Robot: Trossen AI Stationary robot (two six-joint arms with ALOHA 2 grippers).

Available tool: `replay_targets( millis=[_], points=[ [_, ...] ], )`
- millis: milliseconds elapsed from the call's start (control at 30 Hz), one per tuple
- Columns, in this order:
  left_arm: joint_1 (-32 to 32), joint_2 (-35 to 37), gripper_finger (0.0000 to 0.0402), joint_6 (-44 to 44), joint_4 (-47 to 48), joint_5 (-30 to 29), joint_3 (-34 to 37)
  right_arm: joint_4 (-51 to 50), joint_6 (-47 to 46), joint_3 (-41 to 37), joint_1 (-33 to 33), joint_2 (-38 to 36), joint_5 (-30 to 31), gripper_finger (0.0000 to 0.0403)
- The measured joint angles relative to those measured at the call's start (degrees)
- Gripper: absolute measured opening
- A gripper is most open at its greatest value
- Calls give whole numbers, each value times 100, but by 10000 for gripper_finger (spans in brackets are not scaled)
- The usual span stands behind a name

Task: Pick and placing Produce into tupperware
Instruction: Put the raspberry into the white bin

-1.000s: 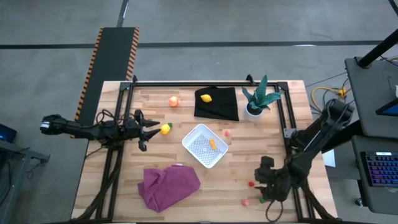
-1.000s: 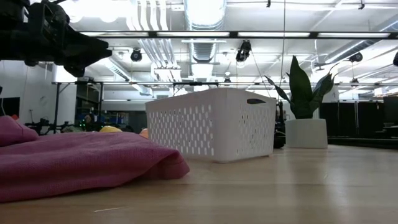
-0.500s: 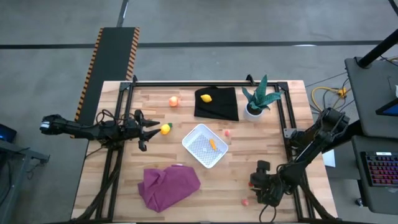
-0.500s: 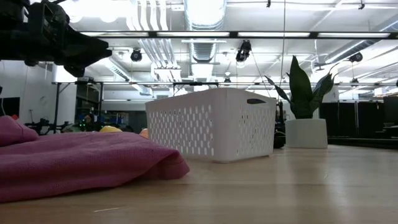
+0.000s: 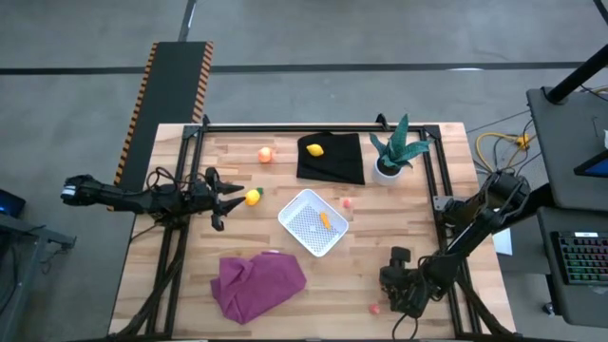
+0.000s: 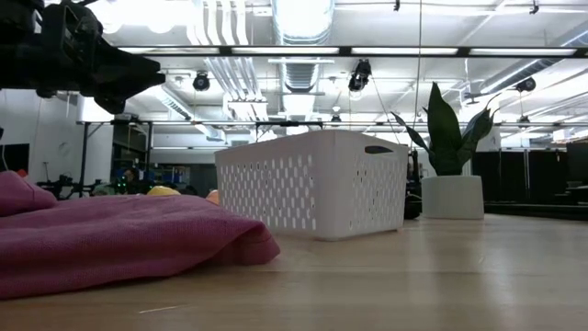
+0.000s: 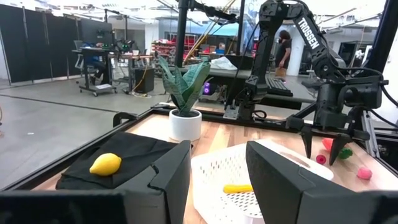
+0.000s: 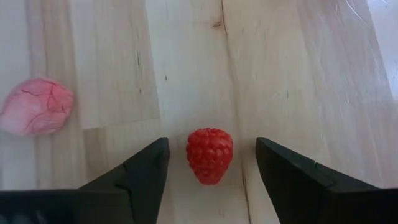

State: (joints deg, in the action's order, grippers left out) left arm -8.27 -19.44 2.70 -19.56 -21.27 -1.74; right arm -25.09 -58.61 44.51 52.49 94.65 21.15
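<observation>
My right gripper hangs open over the table's near right part, pointing down. In the right wrist view its fingers stand on either side of a red raspberry without touching it. A pink piece lies beside it on the wood. The white tupperware sits mid-table with a small orange piece inside. My left gripper is open and level, just left of a yellow lemon. A second lemon rests on the black cloth. A peach ball lies near the far edge.
A potted green plant stands at the far right, next to the black cloth. A crumpled purple cloth lies near the table's near edge, left of centre. A small pink piece sits right of the tupperware. Bare wood lies between cloth and right gripper.
My right gripper has moved a little toward the table's left and near edges, coming over the red raspberry, which the high view no longer shows. My left arm has kept still.
</observation>
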Motion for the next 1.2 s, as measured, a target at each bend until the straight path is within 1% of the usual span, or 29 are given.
replay_targets(
  millis=[167,533,633,733,800,867,1067,1133,1200],
  points=[
    [0,7,142,0,-10,0,0,11,2,-2,0,-26,-21,194],
    [0,2,142,0,-12,-1,0,1,-68,-3,-7,-55,-154,91],
    [0,2,142,0,-12,1,0,13,-81,42,-4,-74,-221,76],
    [0,1,142,0,-7,0,0,17,-12,136,-32,-145,-166,76],
    [0,7,142,0,-15,-1,0,23,69,226,-85,-201,69,82],
    [0,8,142,0,-17,-1,0,35,215,326,-137,-267,451,86],
    [0,6,142,-7,1,-1,0,653,809,476,-300,-339,2042,77],
    [1,9,142,-7,-18,-1,0,799,1019,492,-455,-341,2321,76],
    [0,17,142,-7,-12,-1,0,796,1122,505,-655,-341,2444,76]
  ],
)
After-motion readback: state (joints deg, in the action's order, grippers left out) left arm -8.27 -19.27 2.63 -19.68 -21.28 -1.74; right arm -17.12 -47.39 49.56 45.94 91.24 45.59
